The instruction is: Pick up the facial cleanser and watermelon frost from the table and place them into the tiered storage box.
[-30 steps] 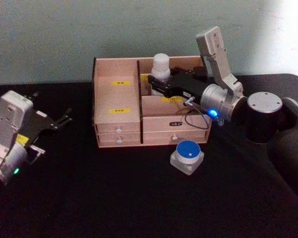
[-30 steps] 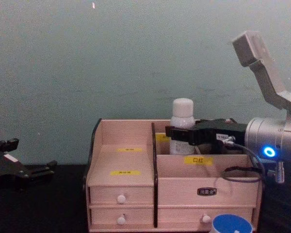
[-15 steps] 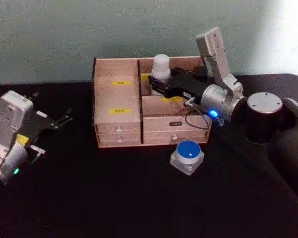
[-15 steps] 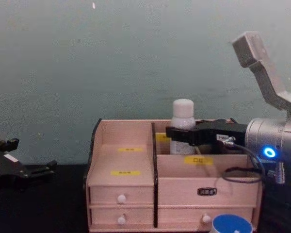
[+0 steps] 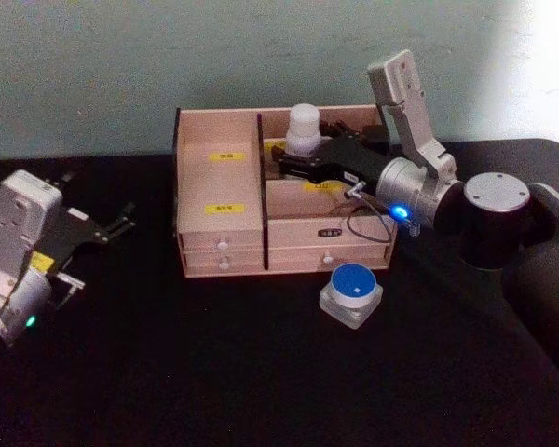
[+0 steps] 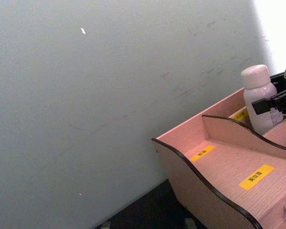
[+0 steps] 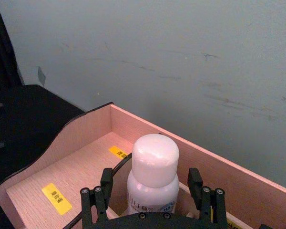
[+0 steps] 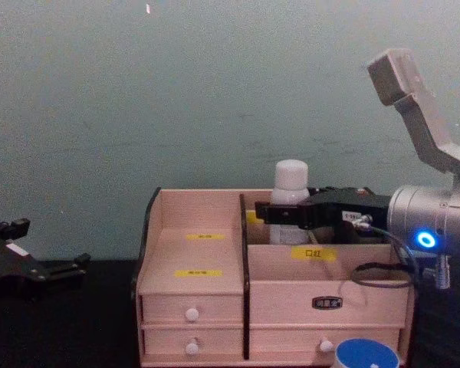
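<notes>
**A:** Where is the bottle?

**B:** Upright in the back compartment, in the right half of the organiser; the right gripper straddles it just below the cap, jaws apart with a gap on either side, so nothing grips it.

**A:** And the jar?

**B:** On the desk just in front of the organiser, blue lid up; the left gripper sits well off to the left, jaws apart, idle.

**A:** How would the jar handle?

**B:** It looks like glass, so I judge it heavier than the bottle, stiff, breakable and slick; being squat, it shouldn't tip easily. I'd take it across the body under the lid, not by the lid alone; firm and level. The bottle is tall and probably light, so a nudge could topple it; the gripper should back off straight.
</notes>
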{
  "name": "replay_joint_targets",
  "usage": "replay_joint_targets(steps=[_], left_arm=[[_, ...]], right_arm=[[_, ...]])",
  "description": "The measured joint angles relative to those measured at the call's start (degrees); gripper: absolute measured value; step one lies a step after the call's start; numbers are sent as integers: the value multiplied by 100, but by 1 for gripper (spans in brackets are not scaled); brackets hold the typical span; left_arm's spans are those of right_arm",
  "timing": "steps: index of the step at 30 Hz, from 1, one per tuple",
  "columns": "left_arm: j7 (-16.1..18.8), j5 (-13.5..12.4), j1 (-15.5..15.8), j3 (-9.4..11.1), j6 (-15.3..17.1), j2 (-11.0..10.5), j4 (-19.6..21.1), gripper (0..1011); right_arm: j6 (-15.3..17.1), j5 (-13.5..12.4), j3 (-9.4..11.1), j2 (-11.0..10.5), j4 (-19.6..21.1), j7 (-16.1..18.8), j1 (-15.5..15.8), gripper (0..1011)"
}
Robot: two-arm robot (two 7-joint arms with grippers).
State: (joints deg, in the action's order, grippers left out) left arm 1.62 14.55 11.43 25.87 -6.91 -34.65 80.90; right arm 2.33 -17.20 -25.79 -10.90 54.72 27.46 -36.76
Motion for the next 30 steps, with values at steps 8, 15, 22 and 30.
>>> replay_joint_targets(steps=[8, 15, 22, 30], left_arm=[[0, 0, 0, 0, 0, 0, 0, 1001], [0, 0, 0, 0, 0, 0, 0, 1002], [0, 0, 0, 0, 0, 0, 0, 1001], [0, 0, 0, 0, 0, 0, 0, 1001]], right_arm=[[0, -5, 0, 0, 0, 0, 0, 1000], [2, -12, 55, -83, 355, -22, 119, 1000], [267, -81, 159, -392, 1279, -92, 499, 1000], [547, -328, 264, -974, 2365, 45, 1208, 1000]])
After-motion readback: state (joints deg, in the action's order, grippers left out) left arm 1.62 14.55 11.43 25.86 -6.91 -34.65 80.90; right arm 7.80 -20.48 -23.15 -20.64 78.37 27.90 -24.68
